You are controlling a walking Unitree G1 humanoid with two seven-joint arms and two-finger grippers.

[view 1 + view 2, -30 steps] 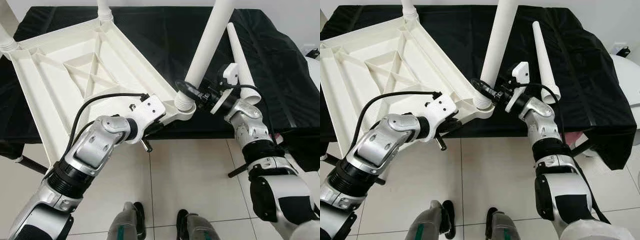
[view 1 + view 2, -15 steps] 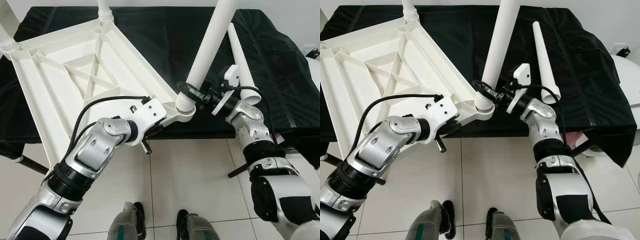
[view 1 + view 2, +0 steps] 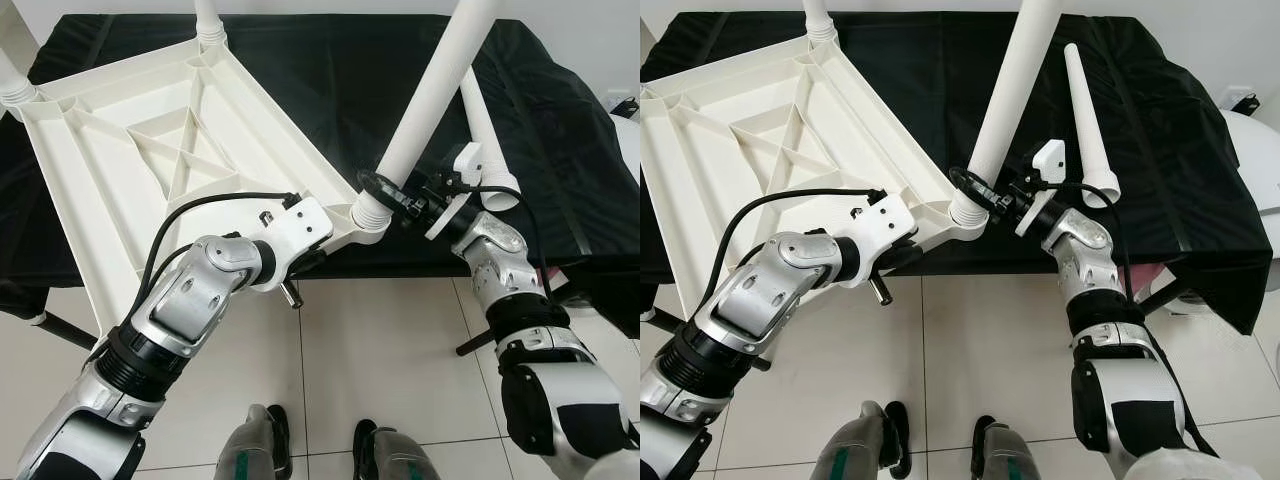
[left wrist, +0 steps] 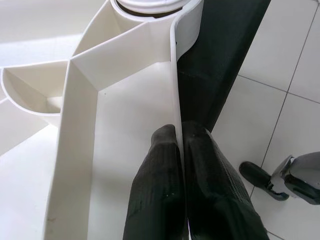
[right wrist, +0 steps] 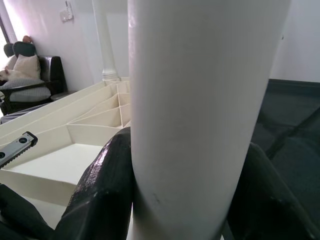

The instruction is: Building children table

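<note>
The left gripper (image 4: 179,150) pinches the near rim of the upside-down white tabletop (image 3: 150,140), probably to keep it steady on the black desk (image 3: 330,70). At the tabletop's near corner, the right gripper (image 3: 992,203) squeezes the leg (image 3: 425,105), likely turning it in. A spare leg (image 3: 1085,110) lies farther back.

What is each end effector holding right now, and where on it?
Left end effector pinches the side rim of the upturned white tabletop near its corner socket. Right end effector grips the white table leg low down, just above that socket.
</note>
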